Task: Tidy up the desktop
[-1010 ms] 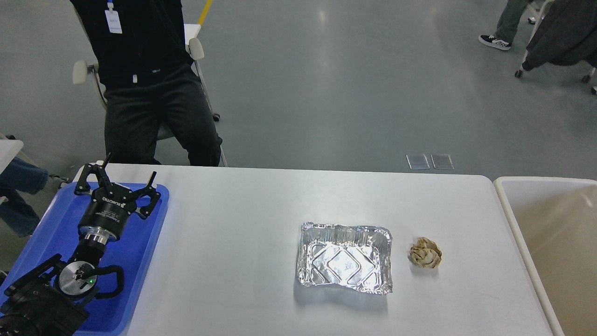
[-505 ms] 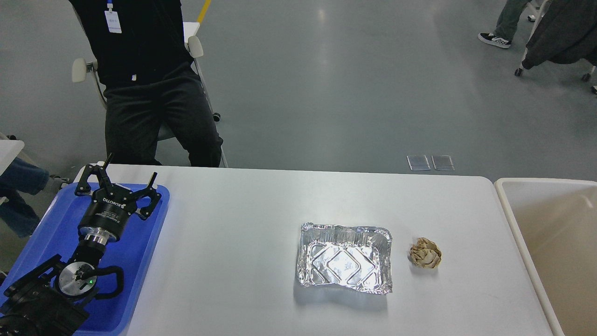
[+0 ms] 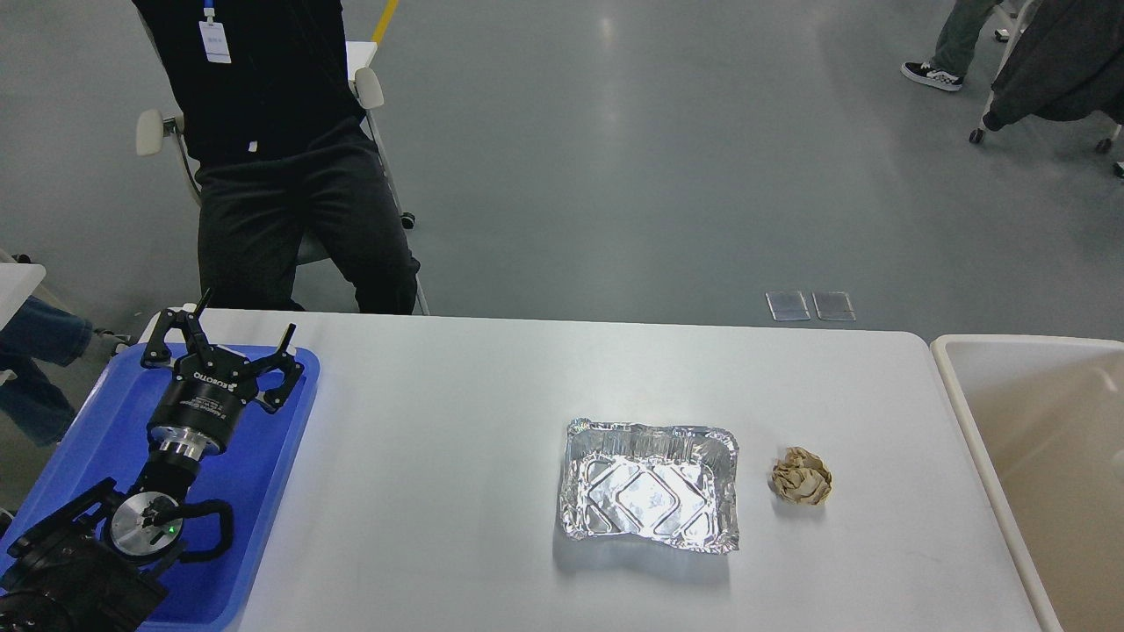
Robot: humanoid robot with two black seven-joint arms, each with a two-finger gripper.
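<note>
Nothing of note has shifted across the last second: the left gripper (image 3: 230, 342) hangs where it was above the far end of the blue plastic tray (image 3: 263, 491), fingers spread wide and holding nothing, and the right arm is out of view. That stillness suggests the tidying has not started in earnest. Both loose items lie untouched on the desktop (image 3: 439, 456), the broad white tabletop with rounded corners that fills the lower half of the view. A crinkled foil container (image 3: 648, 484) sits empty right of centre, and a crumpled brown paper ball (image 3: 801, 476) lies just beside it, toward the cream-white open bin (image 3: 957, 395) at the table's right edge. Beyond the table stretches a grey polished floor; a person in black (image 3: 281, 149) sits on a white chair (image 3: 369, 88) at the far left.
</note>
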